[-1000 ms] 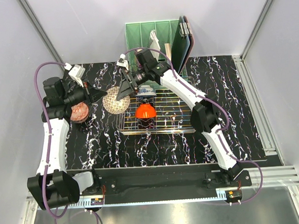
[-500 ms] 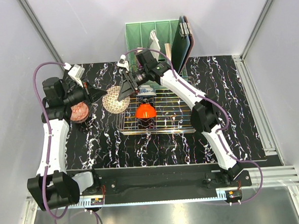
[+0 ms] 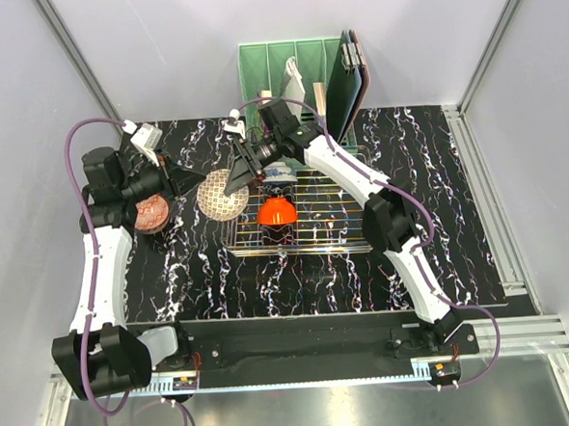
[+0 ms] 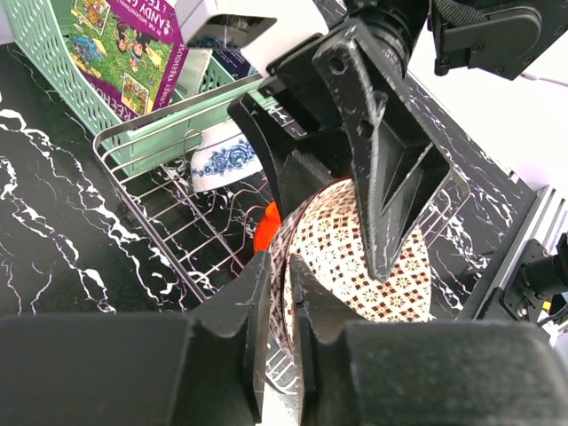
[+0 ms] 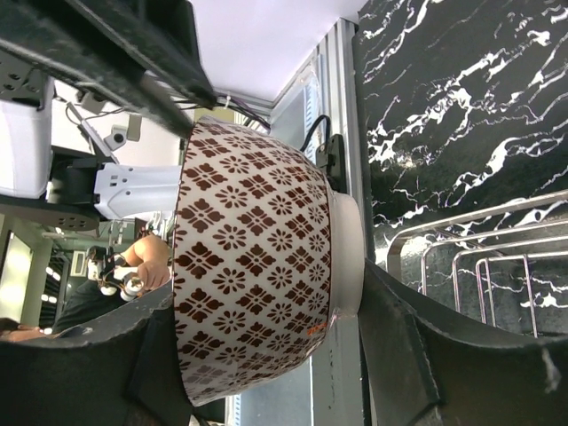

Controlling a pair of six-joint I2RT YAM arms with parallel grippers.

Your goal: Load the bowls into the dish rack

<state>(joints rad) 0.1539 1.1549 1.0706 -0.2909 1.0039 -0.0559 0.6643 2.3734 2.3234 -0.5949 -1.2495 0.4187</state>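
step: handover of the lattice bowl [image 3: 214, 203] between arms, left to right by my read; bowl is held off the desk [image 3: 439, 213], at the left edge of the dish rack [image 3: 329, 234]
left fingers [image 4: 253, 337]: pinched on the bowl's rim; the wall fills the gap
right fingers [image 5: 399, 355]: one inside the bowl, one outside by the foot; clamped on the same bowl
rack: orange bowl [image 3: 276, 212] and blue-white bowl [image 3: 279, 180] stand in its left part
desk: pink-red bowl [image 3: 152, 213] sits beside the left arm
do it well: make sure the right grip is firm before the left lets go; left backs straight off the rim, no twist; then carry right, tip the bowl on edge, seat it between tines — clear of the orange one
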